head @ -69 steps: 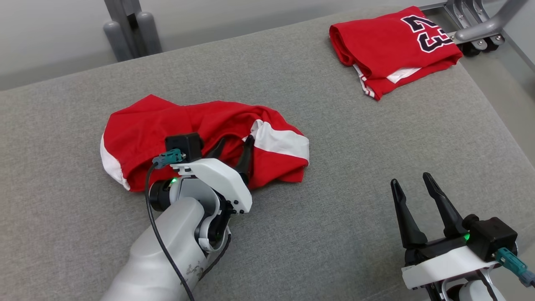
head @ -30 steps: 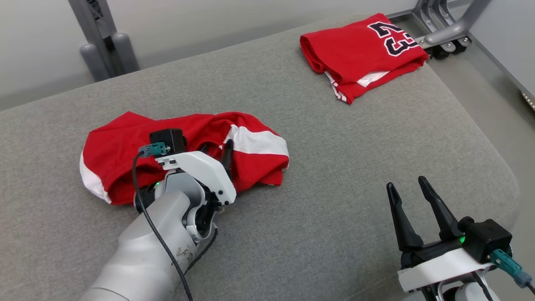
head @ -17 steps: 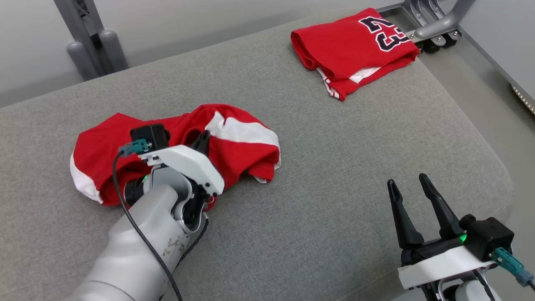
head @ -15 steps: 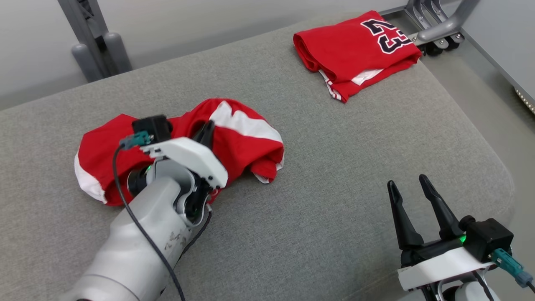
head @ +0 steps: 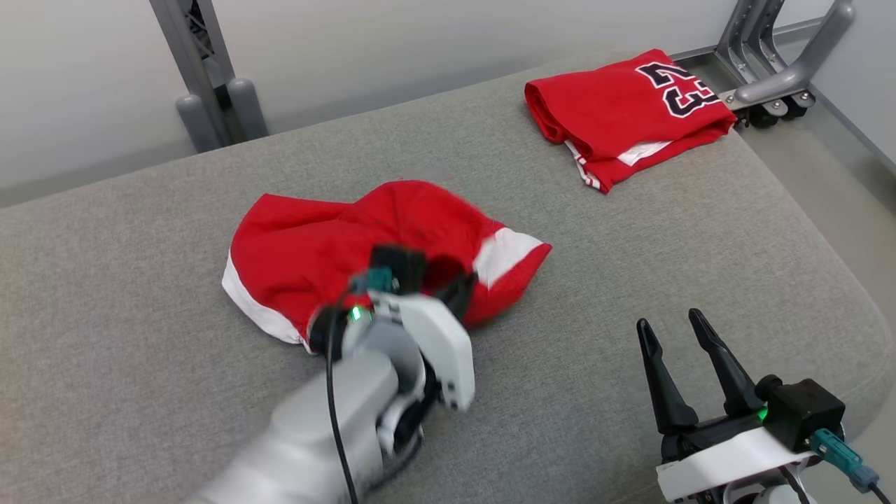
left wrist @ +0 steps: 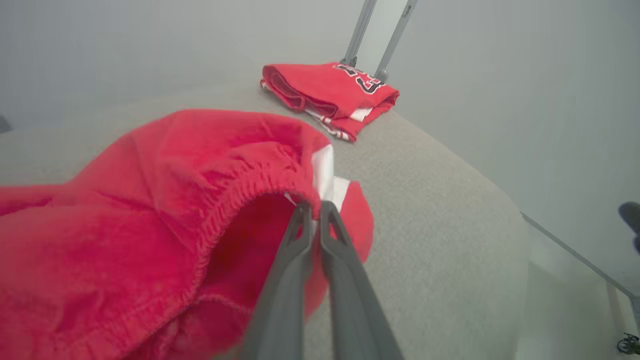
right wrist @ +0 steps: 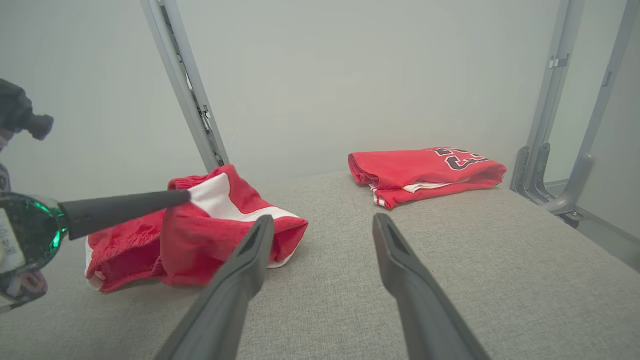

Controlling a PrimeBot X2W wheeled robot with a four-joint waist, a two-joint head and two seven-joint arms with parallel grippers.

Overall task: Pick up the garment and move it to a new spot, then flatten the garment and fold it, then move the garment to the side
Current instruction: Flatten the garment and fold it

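Open grey cushion [head: 630, 266] separates the crumpled garment [head: 329, 238], centre-left, from the folded jersey [head: 616, 112], far right. Metal posts [head: 246, 108] stand past the far edge.

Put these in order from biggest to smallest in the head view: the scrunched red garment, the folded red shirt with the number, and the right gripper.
1. The scrunched red garment, largest.
2. The folded red shirt and the right gripper: about alike; the gripper sits nearer the camera, so unranked.

Left claw [left wrist: 314, 207] pinched tight on the garment [head: 329, 238], pale forearm angled forward; right claw [head: 668, 319] spread wide, well apart, holding nothing
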